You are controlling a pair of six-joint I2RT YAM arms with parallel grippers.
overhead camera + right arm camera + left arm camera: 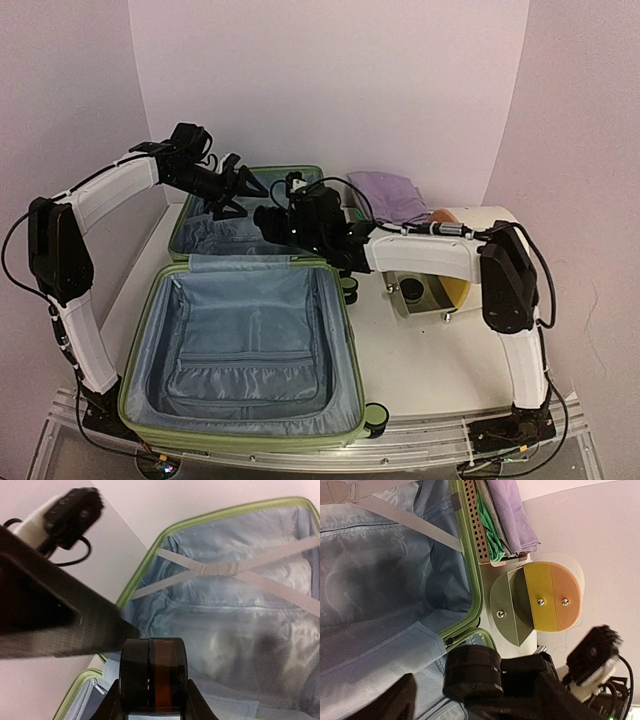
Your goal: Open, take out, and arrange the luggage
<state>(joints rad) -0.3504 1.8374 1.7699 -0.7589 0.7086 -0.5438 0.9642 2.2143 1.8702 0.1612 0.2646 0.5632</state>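
Lying flat and open at the near edge, luggage (240, 320) fills the table's left side; near half shows bare lining and a zip pocket, far half has crossed straps; nothing visible inside either half.

Over the far half, right gripper (152, 692) pinches a dark round jar (152, 672) by its sides, jar low between the fingers; left gripper (240, 183) sits just beside it, jaws looking spread in the top view, one finger tip touching or nearly touching the jar's top edge, cannot tell which.

Right of the luggage sits a drum (545, 597); behind it a basket (469, 525) holds folded cloth (385, 192).

Risks, as a judgement: the arms are crowded, so a left pull-back along the wrong line could clip the jar or the right fingers; smooth jar sides could slip in the pinch and drop it onto the lining; a low carry might snag the straps or the green rim; a wide swing right could hit the drum.
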